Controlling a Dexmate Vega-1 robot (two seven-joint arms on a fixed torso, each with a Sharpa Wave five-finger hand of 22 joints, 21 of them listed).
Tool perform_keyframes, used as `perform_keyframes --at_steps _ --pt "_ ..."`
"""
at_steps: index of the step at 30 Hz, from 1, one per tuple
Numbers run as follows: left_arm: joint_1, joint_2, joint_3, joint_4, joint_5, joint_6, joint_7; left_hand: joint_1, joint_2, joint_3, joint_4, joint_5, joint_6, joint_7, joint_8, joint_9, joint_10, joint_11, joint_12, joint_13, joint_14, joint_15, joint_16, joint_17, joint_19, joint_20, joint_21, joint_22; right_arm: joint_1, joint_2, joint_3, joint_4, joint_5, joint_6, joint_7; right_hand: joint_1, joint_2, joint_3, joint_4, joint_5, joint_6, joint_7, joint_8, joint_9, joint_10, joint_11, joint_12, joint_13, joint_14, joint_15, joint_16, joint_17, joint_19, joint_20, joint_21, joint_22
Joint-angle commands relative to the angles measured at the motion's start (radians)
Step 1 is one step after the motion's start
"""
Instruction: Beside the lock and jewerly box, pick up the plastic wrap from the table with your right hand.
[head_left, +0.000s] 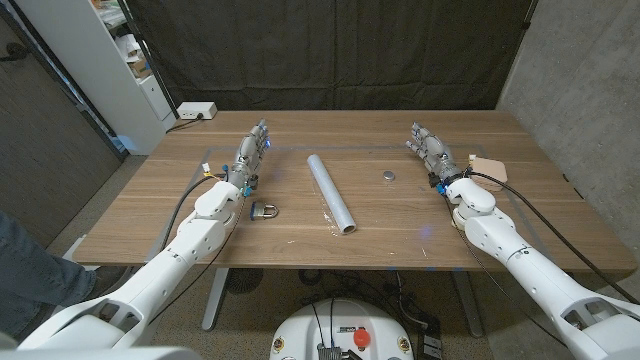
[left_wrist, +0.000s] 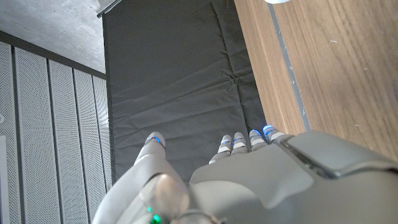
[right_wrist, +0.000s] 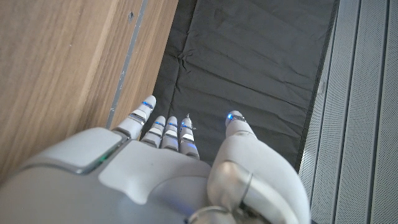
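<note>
Plastic wrap roll (head_left: 331, 193) lies mid-table, long axis running from far-left to near-right, near end toward the table's front edge. Right hand (head_left: 431, 152) well to its right, fingers apart, empty. Left hand (head_left: 250, 156) likewise spread, padlock (head_left: 264, 210) just near it.

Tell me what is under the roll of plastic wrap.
The plastic wrap lies directly on the bare wooden table, between the padlock and a small round grey object. Whatever its underside covers cannot be seen.
</note>
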Motion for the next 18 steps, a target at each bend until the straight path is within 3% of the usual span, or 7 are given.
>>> perform_keyframes --at_steps 1,18 --pt "0.0 -0.007 -0.004 -0.004 0.014 0.01 -0.001 0.011 0.002 0.007 0.0 0.006 0.0 0.009 0.005 0.002 -0.01 0.0 0.007 0.002 -0.046 0.005 0.004 0.002 -0.07 0.006 0.003 0.004 -0.03 0.085 0.122 -0.025 -0.109 -0.067 0.062 0.012 0.004 0.008 0.001 0.007 0.009 -0.001 0.008 0.003 0.0 0.01 0.006 0.005 0.001 0.008 0.005 0.005 0.008 0.0 0.007 0.004" --pt "0.001 0.003 0.0 -0.04 0.034 0.046 0.004 0.01 0.005 0.006 -0.002 0.006 0.002 0.007 0.006 0.002 -0.009 0.0 0.008 0.002 -0.047 0.008 0.004 0.002 -0.076 0.009 0.002 0.005 -0.077 0.137 0.205 -0.07 -0.181 -0.071 0.107 0.017 0.006 0.008 -0.004 0.007 0.012 -0.002 0.009 0.003 0.005 0.012 0.007 0.006 0.007 0.007 0.007 0.004 0.009 0.001 0.008 0.004"
